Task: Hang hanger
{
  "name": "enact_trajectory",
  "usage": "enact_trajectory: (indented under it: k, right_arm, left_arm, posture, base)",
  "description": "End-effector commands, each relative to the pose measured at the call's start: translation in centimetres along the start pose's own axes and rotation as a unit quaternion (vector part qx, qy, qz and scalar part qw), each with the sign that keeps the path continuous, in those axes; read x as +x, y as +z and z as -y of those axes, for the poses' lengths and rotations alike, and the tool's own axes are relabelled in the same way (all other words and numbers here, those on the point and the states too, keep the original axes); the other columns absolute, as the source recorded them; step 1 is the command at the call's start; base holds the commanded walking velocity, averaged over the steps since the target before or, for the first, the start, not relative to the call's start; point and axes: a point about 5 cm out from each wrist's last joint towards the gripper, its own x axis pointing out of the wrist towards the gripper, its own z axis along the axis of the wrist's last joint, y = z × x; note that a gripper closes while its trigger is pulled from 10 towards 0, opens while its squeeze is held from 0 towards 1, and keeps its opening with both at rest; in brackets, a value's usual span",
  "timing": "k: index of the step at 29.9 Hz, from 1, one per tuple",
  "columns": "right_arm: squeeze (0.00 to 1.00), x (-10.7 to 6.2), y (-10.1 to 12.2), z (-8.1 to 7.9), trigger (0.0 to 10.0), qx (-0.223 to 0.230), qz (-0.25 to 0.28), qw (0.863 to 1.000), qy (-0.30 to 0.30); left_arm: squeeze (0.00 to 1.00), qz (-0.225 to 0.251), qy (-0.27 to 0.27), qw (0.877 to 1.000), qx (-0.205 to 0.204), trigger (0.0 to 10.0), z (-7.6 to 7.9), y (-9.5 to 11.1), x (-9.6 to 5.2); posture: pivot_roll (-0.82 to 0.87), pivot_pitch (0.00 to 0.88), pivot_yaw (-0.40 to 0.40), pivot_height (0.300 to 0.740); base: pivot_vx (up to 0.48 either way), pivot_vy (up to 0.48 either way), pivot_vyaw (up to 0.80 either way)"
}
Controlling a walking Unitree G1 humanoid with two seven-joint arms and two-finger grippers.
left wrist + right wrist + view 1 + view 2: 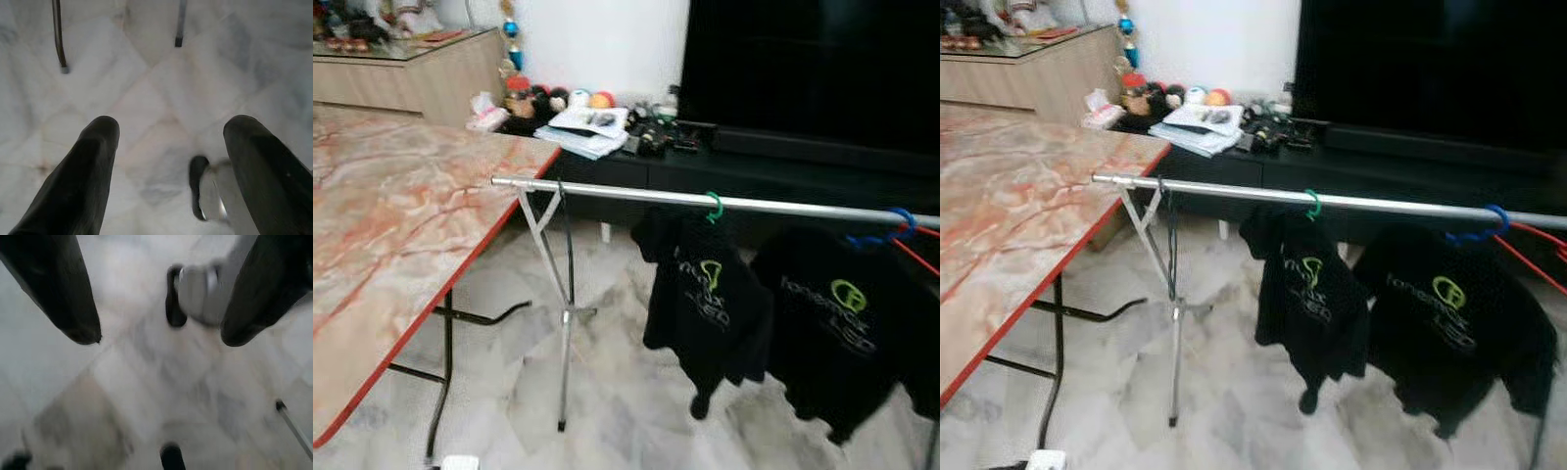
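A: what are the grippers doing?
B: left gripper (168, 134) and right gripper (159, 340) both spread wide, holding nothing, over marble floor (156, 93).
A: hangers?
B: green hanger (713, 208) and blue hanger (899, 227) carry black shirts (705, 294) on the rail (607, 190), beside the table (391, 215).

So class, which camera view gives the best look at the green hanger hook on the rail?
The left eye view: the green hanger hooks over the rail, holding a black shirt. The right eye view shows the same. Both wrist views look down at floor.
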Motion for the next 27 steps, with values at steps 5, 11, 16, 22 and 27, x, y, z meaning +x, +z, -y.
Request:
enact_trajectory:
  k: [5,11,16,22,27]
  right_arm:
    - [0.00,0.4,0.6,-0.9,10.0,0.022,0.022,0.999,0.013]
    - [0.00,2.8,5.6,-5.6,10.0,0.024,0.074,0.997,0.029]
    - [0.00,3.2,7.2,-6.7,10.0,0.032,0.100,0.994,0.028]
    - [0.00,3.0,10.9,-7.1,10.0,0.044,0.202,0.978,0.027]
    - [0.00,2.0,12.9,-7.1,10.0,0.062,0.284,0.957,0.011]
  left_arm:
    - [0.00,-0.019,0.024,1.000,-0.005,10.0,-1.5,-1.1,-0.5]
    - [0.00,-0.024,0.019,0.999,-0.010,10.0,-1.2,-1.5,-0.6]
    - [0.00,-0.026,0.017,0.999,-0.012,10.0,-1.1,-1.6,-0.6]
    - [0.00,-0.031,0.012,0.999,-0.012,10.0,-0.6,-2.1,-0.7]
    - [0.00,-0.036,0.010,0.999,-0.011,10.0,-0.3,-2.5,-0.9]
  posture:
    - [0.08,0.029,-0.023,0.740]
    - [0.08,0.034,-0.028,0.740]
    - [0.06,0.036,-0.026,0.740]
    - [0.05,0.044,-0.035,0.740]
    - [0.05,0.049,-0.057,0.740]
  base:
    - [0.331,0.000,0.13]
    - [0.000,0.000,0.00]
    - [0.000,0.000,0.00]
    - [0.000,0.000,0.00]
    - [0.000,0.000,0.00]
